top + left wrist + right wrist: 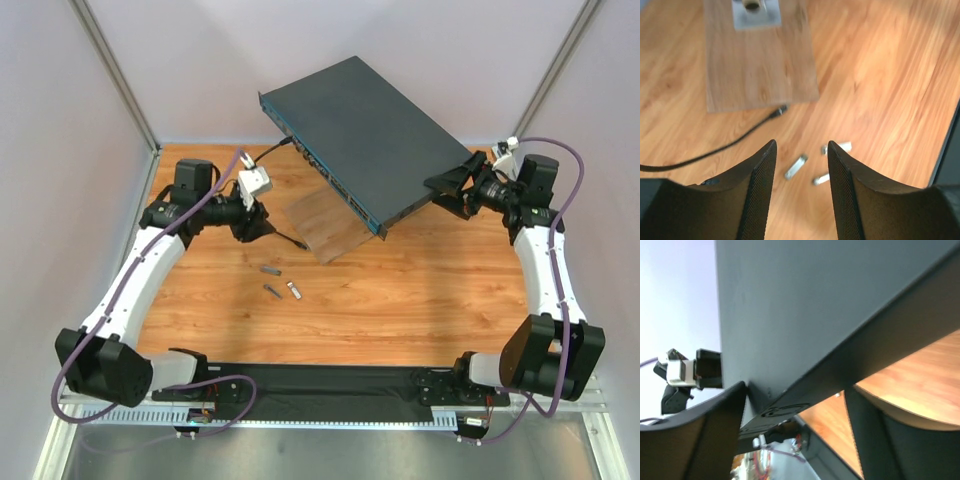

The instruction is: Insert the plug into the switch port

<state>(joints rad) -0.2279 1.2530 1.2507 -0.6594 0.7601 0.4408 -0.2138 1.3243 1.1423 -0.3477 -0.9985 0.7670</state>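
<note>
Dark grey and flat, your switch (370,130) sits at the far centre, its teal port row facing near-left over the pale wooden board (325,225), probably so the plug can approach freely. Your right gripper (795,390) straddles its right end, jaws wide with a gap at one finger, seemingly to steady it. Your left gripper (801,165) hangs parted and empty. The plug (781,109) lies just beside the board's near edge.
</note>
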